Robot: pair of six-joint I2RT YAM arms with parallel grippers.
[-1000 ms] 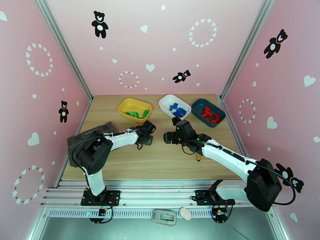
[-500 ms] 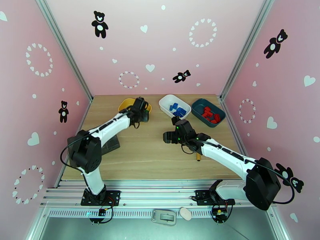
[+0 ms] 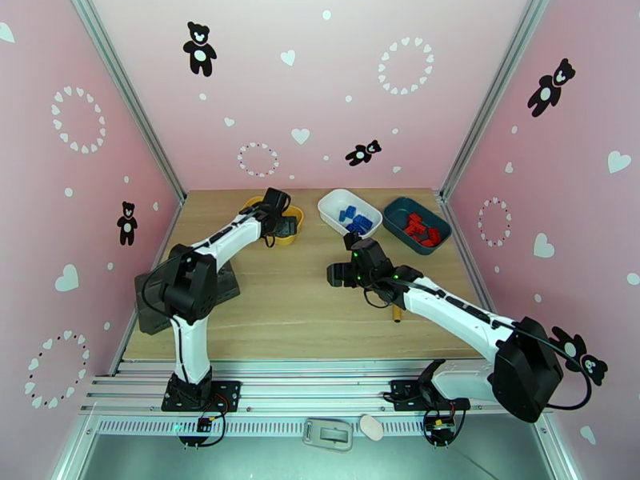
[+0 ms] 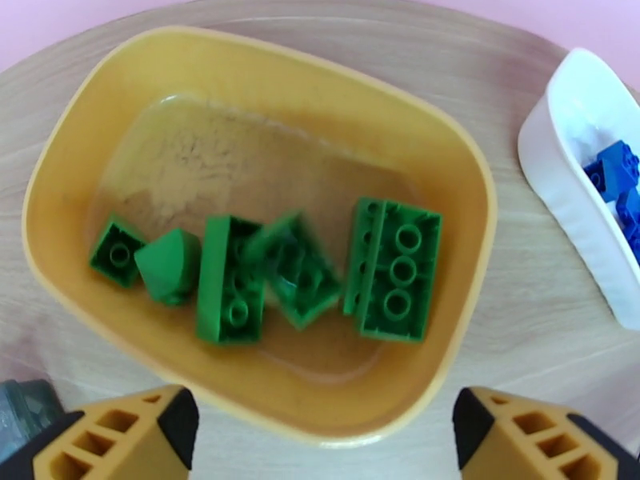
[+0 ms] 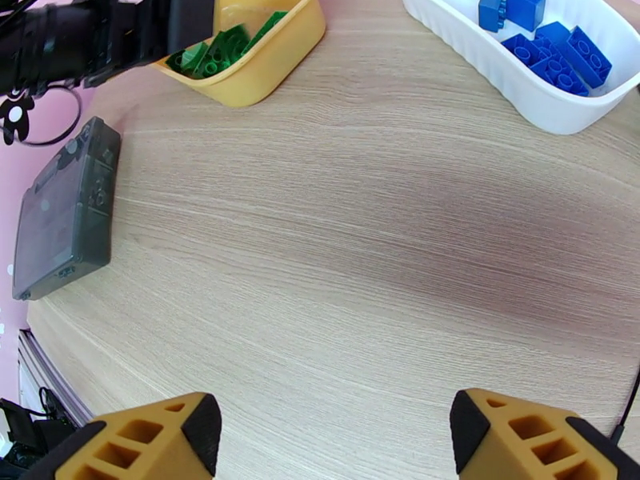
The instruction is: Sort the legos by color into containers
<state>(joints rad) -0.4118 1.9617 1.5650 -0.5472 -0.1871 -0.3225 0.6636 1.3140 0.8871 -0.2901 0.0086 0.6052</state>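
Note:
My left gripper [image 3: 282, 224] hangs open over the yellow container [image 4: 240, 66], with nothing between its fingers [image 4: 136, 434]. Several green legos [image 4: 396, 270] lie in that container, and one in the middle [image 4: 292, 266] looks blurred. The white container [image 3: 350, 211] holds blue legos [image 5: 560, 50]. Red legos [image 3: 420, 228] fill the dark teal container [image 3: 396, 211] at the back right. My right gripper [image 3: 334, 275] stands open and empty above bare wood at mid-table, its fingers [image 5: 152, 438] wide apart.
A dark grey organizer box [image 5: 64, 210] lies at the table's left edge under the left arm. A screwdriver [image 3: 396, 315] sticks out from beneath the right arm. The three containers stand in a row along the back.
The left arm swung from mid-table out to the yellow container, and its gripper now stands open over it. The right arm has stayed in place.

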